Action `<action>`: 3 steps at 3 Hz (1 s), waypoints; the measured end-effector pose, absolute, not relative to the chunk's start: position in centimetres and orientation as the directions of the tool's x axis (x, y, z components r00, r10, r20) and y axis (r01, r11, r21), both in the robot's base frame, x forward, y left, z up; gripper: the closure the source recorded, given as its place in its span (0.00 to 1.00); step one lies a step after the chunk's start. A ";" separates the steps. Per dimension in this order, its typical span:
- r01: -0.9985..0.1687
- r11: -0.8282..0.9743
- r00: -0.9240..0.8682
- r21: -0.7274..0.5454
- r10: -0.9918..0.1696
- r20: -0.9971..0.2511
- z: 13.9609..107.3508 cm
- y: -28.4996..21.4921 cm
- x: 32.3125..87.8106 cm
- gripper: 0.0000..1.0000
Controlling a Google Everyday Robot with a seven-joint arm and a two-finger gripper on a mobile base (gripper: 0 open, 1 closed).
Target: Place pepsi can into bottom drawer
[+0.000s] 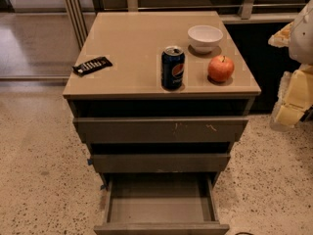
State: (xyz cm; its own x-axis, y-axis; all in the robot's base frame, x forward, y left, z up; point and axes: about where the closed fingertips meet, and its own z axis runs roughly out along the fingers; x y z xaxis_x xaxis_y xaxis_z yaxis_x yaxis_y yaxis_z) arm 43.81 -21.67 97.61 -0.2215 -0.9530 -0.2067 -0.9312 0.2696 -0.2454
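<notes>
Cabinet (132, 43), grey-brown, three drawers, on speckled floor (34, 180). On top: can (173, 67), upright, near the front edge, right of centre; apple (220, 68) just beside it to the right, not touching; white bowl (205, 37) behind the apple; dark flat packet (92, 65) near the left edge, well apart from the can. Top drawer (161, 129), front scratched, slightly out. Middle drawer (161, 162), shut or nearly so. Bottom drawer (156, 207), pulled out furthest, interior showing. Gripper (289, 106), pale, at the right edge beside the cabinet, clear of the can; it is open.
</notes>
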 end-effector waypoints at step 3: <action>-0.894 0.337 -0.190 -0.295 -0.881 -0.433 97.4 -20.1 54.6 0.00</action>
